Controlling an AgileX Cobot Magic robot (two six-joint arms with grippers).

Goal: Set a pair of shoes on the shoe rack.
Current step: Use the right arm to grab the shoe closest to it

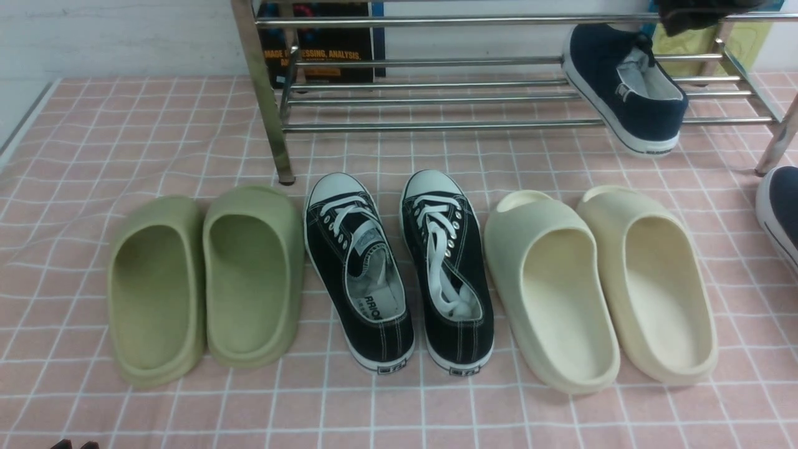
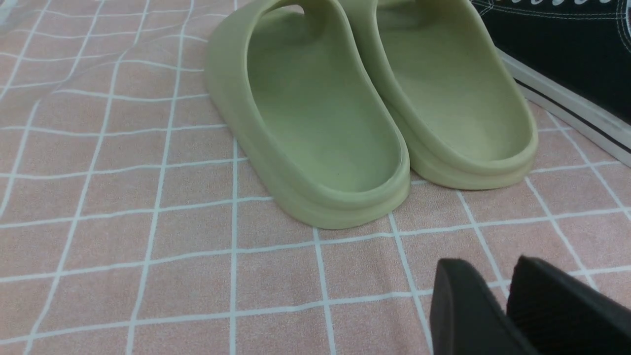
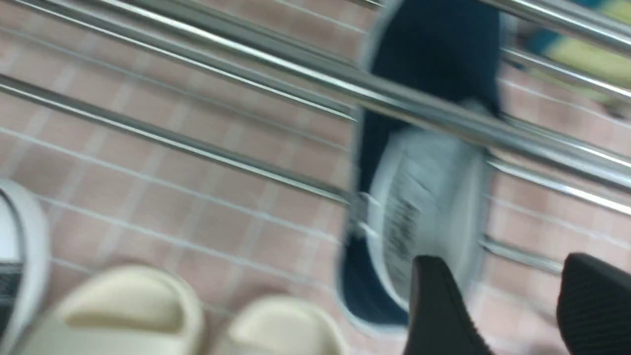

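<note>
One navy slip-on shoe (image 1: 623,87) lies tilted on the lower tubes of the silver shoe rack (image 1: 436,125), at its right end, heel toward me. The other navy shoe (image 1: 782,206) is cut off by the right edge and rests on the tablecloth. My right gripper (image 1: 701,15) hovers just above the racked shoe. In the blurred right wrist view it (image 3: 512,296) is open and empty over that shoe (image 3: 429,197) and the rack tubes (image 3: 296,64). My left gripper (image 2: 493,276) is shut and empty, low at the near left (image 1: 72,444).
On the pink checked cloth, in a row in front of the rack: green slides (image 1: 206,280) (image 2: 315,123), black lace-up sneakers (image 1: 399,268) (image 2: 567,44), cream slides (image 1: 598,287) (image 3: 133,310). A book stands behind the rack (image 1: 318,50).
</note>
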